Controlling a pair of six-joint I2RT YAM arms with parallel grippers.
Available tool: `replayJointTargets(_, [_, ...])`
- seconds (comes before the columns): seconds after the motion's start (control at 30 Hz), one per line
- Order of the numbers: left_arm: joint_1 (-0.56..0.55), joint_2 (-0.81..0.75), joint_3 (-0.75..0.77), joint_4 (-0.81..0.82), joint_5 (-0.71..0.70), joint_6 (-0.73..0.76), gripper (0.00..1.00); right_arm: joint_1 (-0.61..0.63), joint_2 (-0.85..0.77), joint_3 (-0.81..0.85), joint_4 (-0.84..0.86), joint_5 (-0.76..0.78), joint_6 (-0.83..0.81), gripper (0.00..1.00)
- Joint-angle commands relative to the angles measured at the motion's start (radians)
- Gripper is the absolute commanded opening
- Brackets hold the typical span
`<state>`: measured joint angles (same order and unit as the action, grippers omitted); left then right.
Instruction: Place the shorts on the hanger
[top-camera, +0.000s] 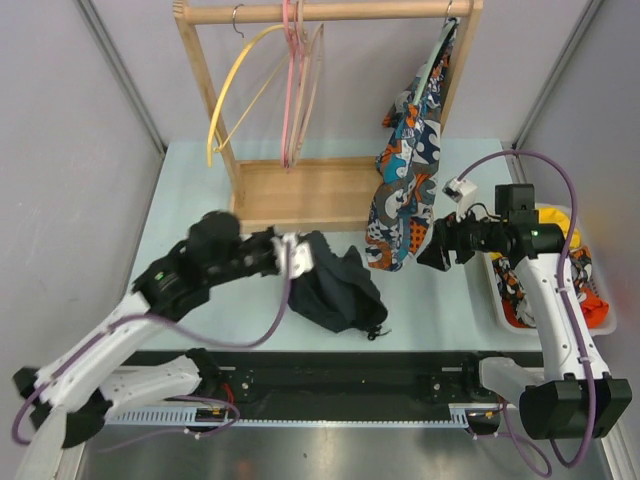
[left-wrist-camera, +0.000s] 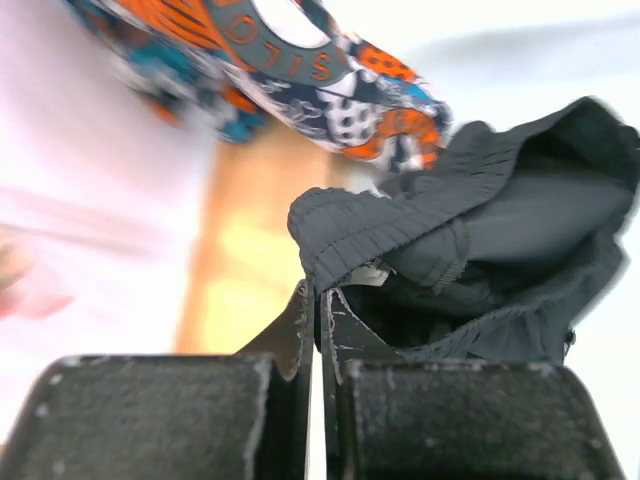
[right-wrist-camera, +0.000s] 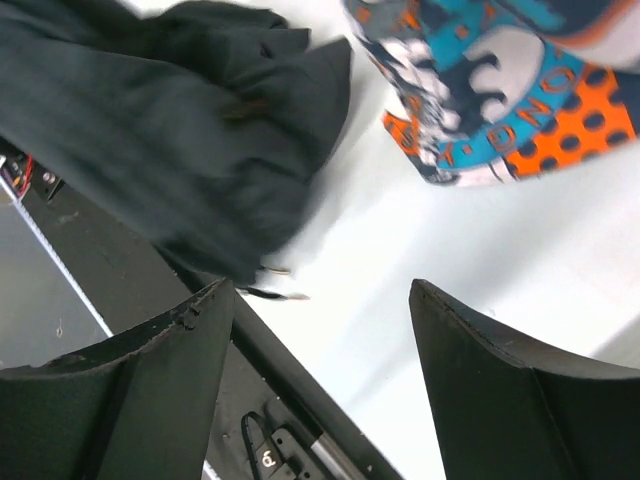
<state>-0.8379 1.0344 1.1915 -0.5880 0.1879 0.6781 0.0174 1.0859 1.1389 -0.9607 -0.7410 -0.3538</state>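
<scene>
We had the left gripper (top-camera: 298, 256) clamped on the plain dark navy soft-fabric shorts (top-camera: 338, 288). In the left wrist view its fingers (left-wrist-camera: 300, 325) were pressed almost together, and the ribbed waistband of the shorts (left-wrist-camera: 470, 235) was bunched right at their tips, so we judged that a fold of that band was pinched between them. The rest of the garment hung in the air above the pale table (top-camera: 185, 190), near the front edge and about midway across. That suited a one-corner hold meant to open up the waistband. The right gripper (top-camera: 436, 251) hung to the right of the shorts with its jaws spread wide and nothing between them. Its wrist camera looked down past both fingers at the dark cloth (right-wrist-camera: 170, 130) and the bare table, which we read as an approach to take the other side of the waistband. The thin tan wooden hanger (top-camera: 313, 85) with the metal hook hung from the far wooden rail (top-camera: 340, 11), between a pink hanger (top-camera: 291, 90) and the colourful blue-orange-white patterned garment (top-camera: 410, 170), with a yellow hanger (top-camera: 228, 90) to its left. It was well apart from the shorts, so we judged that the hanging itself was not yet begun.
</scene>
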Motion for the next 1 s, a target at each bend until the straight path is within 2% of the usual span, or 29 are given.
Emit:
replayJointTargets(0.0, [-0.004, -0.172, -0.145, -0.006, 0.025, 0.326, 0.0, 0.07, 0.002, -0.001, 0.086, -0.077, -0.056, 0.76])
replayJointTargets(0.1, [-0.007, -0.261, -0.231, 0.008, 0.074, 0.399, 0.01, 0.191, 0.012, -0.005, 0.158, -0.028, -0.051, 0.77])
replayJointTargets(0.17, [-0.006, -0.261, -0.259, 0.039, 0.055, 0.371, 0.0, 0.295, 0.029, -0.01, 0.194, 0.0, -0.047, 0.77])
replayJointTargets(0.27, [-0.006, -0.222, -0.233, 0.063, -0.008, 0.278, 0.0, 0.393, 0.061, -0.014, 0.249, 0.035, -0.017, 0.78])
replayJointTargets(0.47, [0.031, -0.096, -0.15, 0.126, -0.085, 0.011, 0.0, 0.513, 0.121, -0.044, 0.325, 0.04, 0.044, 0.81])
replayJointTargets(0.6, [0.123, 0.005, -0.084, 0.097, -0.111, -0.17, 0.0, 0.575, 0.138, -0.074, 0.399, 0.063, 0.116, 0.84])
replayJointTargets(0.67, [0.154, 0.056, -0.049, 0.07, -0.087, -0.21, 0.0, 0.624, 0.15, -0.093, 0.436, 0.092, 0.151, 0.89])
replayJointTargets(0.9, [0.207, 0.116, -0.017, 0.048, -0.074, -0.32, 0.0, 0.785, 0.249, -0.111, 0.618, 0.421, 0.231, 0.93])
replayJointTargets(0.97, [0.221, 0.133, -0.007, 0.03, -0.076, -0.344, 0.0, 0.811, 0.287, -0.111, 0.649, 0.449, 0.248, 0.9])
